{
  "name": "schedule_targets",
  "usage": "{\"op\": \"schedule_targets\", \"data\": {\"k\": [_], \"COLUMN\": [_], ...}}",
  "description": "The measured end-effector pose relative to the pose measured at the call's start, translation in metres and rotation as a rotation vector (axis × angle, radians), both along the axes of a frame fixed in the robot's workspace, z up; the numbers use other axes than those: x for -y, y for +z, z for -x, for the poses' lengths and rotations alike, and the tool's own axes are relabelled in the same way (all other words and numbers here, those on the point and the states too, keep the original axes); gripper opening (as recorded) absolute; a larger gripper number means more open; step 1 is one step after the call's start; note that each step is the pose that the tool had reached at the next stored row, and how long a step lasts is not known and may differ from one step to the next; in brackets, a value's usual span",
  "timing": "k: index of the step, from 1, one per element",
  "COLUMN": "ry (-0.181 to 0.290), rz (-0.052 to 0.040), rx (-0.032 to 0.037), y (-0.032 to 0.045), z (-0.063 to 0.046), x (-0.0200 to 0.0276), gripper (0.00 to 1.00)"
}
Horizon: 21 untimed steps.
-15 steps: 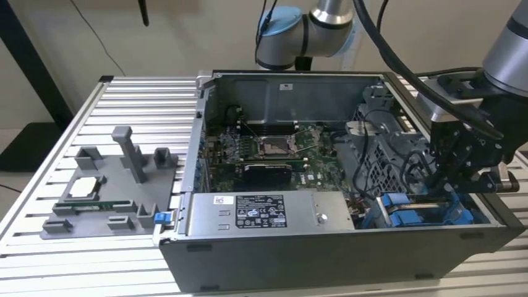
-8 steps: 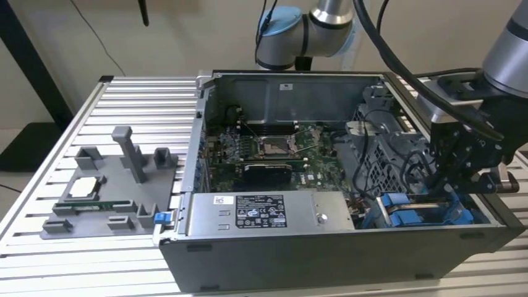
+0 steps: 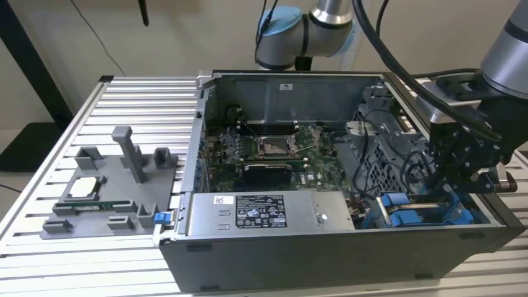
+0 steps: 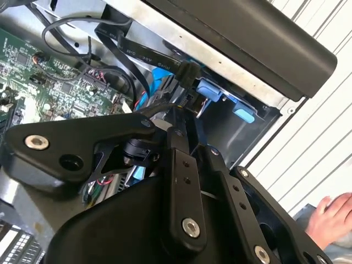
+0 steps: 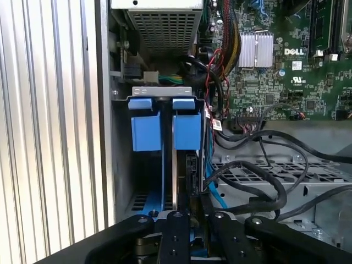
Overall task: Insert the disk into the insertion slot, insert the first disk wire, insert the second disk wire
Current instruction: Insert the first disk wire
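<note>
The insertion slot (image 5: pixel 159 91) is a grey metal bay in the case corner at the exterior view's right (image 3: pixel 429 213). The disk stands on edge inside it: a blue carrier (image 5: pixel 187 129) and a thin silver edge (image 5: pixel 175 176) show, beside a second blue-tabbed carrier (image 5: pixel 146 129). My gripper (image 5: pixel 191 176) reaches down into the bay (image 3: pixel 458 182). Its fingers (image 4: pixel 179 165) come together at the tips, shut on a black disk wire connector next to the disk. A thin black wire (image 4: pixel 148 108) leads into the tips. A flat black cable with a connector (image 4: pixel 187 71) hangs just beyond.
The silver power supply box (image 3: pixel 264 213) lies along the case's near edge, with the motherboard (image 3: pixel 264 148) behind it. Thick black cables (image 5: pixel 258 181) loop beside the bay. A grey fixture with parts (image 3: pixel 107 185) sits on the slatted table. A person's hand (image 4: pixel 335 214) rests outside the case.
</note>
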State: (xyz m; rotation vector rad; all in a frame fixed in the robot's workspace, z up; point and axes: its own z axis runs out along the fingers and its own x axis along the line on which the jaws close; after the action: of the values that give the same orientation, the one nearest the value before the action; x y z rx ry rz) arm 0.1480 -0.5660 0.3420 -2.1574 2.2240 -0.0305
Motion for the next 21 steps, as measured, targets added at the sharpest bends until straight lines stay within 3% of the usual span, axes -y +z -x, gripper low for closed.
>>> {"op": "schedule_targets", "data": {"k": [12,21], "ry": [0.011,0.012], "rz": [-0.0002,-0.0003], "rx": [0.0026,0.0045], "y": [-0.0023,-0.0051], "z": [-0.0010,-0.0010], "x": [-0.0037,-0.0038], "gripper": [0.00,0.00]}}
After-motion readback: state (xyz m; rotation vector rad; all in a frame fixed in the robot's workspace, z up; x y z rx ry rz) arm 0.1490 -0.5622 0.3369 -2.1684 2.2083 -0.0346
